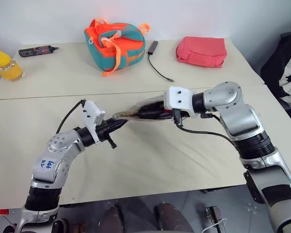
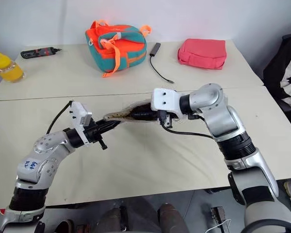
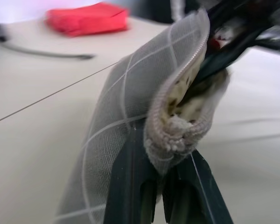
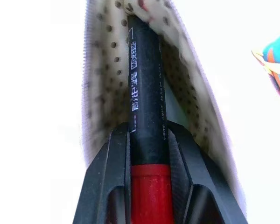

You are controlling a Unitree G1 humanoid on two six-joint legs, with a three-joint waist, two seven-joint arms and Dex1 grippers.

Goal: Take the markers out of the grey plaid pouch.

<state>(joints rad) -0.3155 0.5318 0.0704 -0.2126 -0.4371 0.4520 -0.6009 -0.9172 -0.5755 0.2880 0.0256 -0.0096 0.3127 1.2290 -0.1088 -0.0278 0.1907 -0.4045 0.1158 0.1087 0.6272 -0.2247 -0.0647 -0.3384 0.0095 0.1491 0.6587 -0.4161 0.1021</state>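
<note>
The grey plaid pouch (image 1: 136, 112) is up off the bench (image 1: 150, 160), stretched out between the 2 arms about mid-bench. Its open end shows a beige dotted lining in the right wrist view. The left fingers (image 3: 130, 186) are shut tight on one corner of the pouch, right at the zipper end. The right fingers (image 4: 107, 177) are clamped around a marker (image 4: 147, 93), black barrel with white print and a red end, and its far end is poking inside the pouch mouth. So that's 1 marker gripped, partly in the pouch.

Further back on the bench there's a teal-and-orange bag (image 1: 115, 40), a pink pouch (image 1: 202, 51) off to the right of it, and a small black stick with a cable (image 1: 155, 56) lying between those 2. Over on the far left sits a yellow bottle (image 1: 5, 64), with a black-and-red pen tool (image 1: 36, 50) near it. Something dark with white stripes (image 1: 286, 68) hangs at the right edge past the bench.
</note>
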